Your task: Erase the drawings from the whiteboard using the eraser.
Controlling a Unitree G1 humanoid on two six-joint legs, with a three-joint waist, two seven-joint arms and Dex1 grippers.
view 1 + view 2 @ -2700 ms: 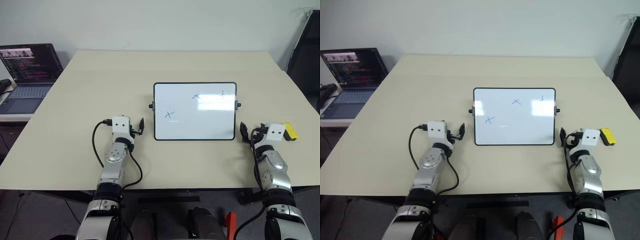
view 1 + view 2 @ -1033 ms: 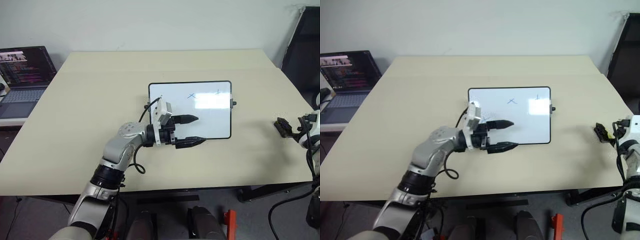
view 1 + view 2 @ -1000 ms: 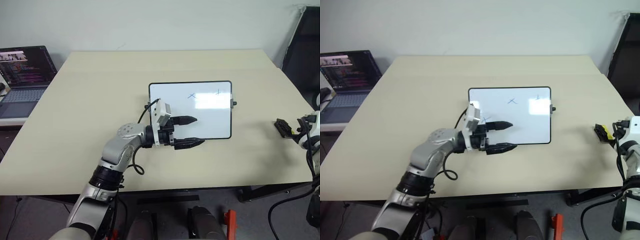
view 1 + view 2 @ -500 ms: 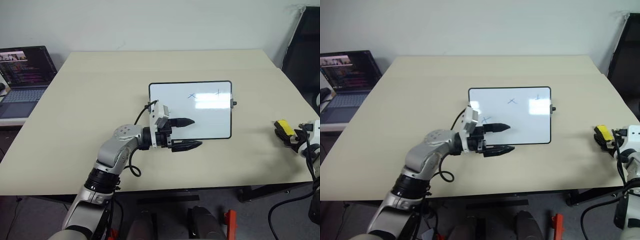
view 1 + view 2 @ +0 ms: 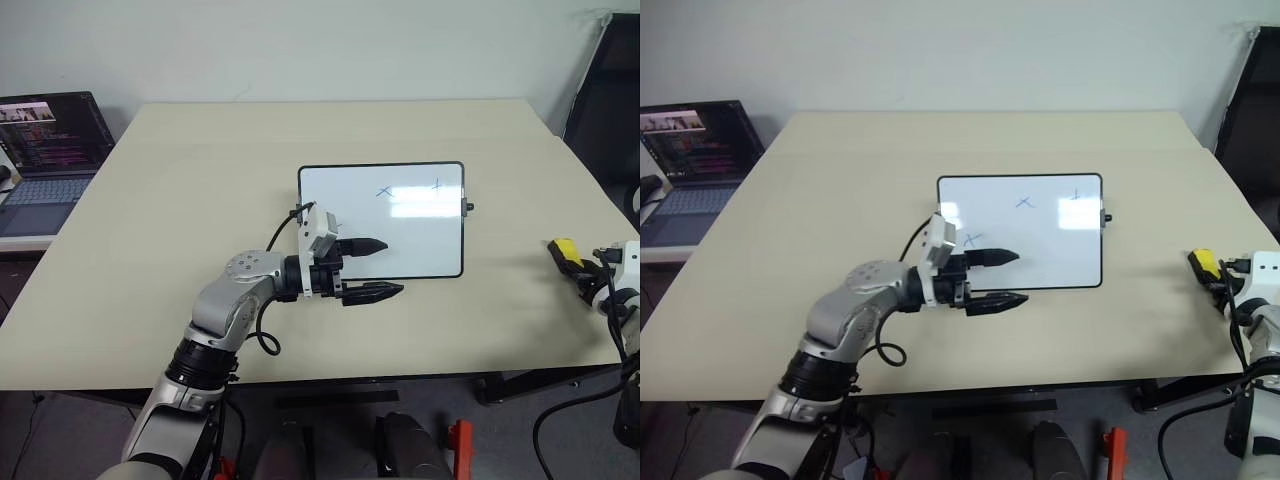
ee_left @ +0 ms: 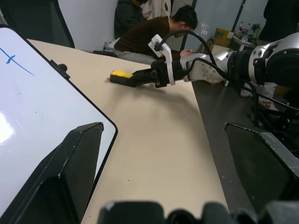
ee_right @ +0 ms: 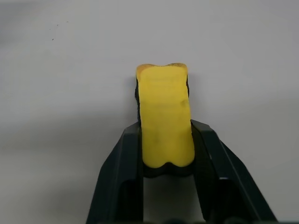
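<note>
A beige counter (image 5: 200,180) seen from above, robot arms reaching in from the near edge. Far left, off the counter, an open laptop (image 5: 45,150) w/ a dark screen. The left gripper (image 5: 385,268) lies level over the counter, pointing right, its two black fingers spread apart and holding nothing; the far finger sits over the near left part of the whiteboard (image 5: 400,240), the near finger just past the board's near edge. The whiteboard stands tilted at counter centre: glossy white, thin black frame, a small black knob on its right short side. The drawings are blue pen crosses: one x (image 5: 973,239) near the left side, just beyond the left gripper's far finger, one x (image 5: 384,190) toward the far middle, one plus (image 5: 437,185) near the far right corner. A white glare patch sits at the plus. Well to the right of the board, near the counter's right edge, the eraser (image 7: 165,119), a small yellow block, is clamped btwn the fingers of the right gripper (image 7: 167,140), which presses on both long sides; approx half of the block sticks out beyond the fingertips. In the left wrist view, a person in a dark top (image 6: 154,35) sits in the background beyond the counter.
</note>
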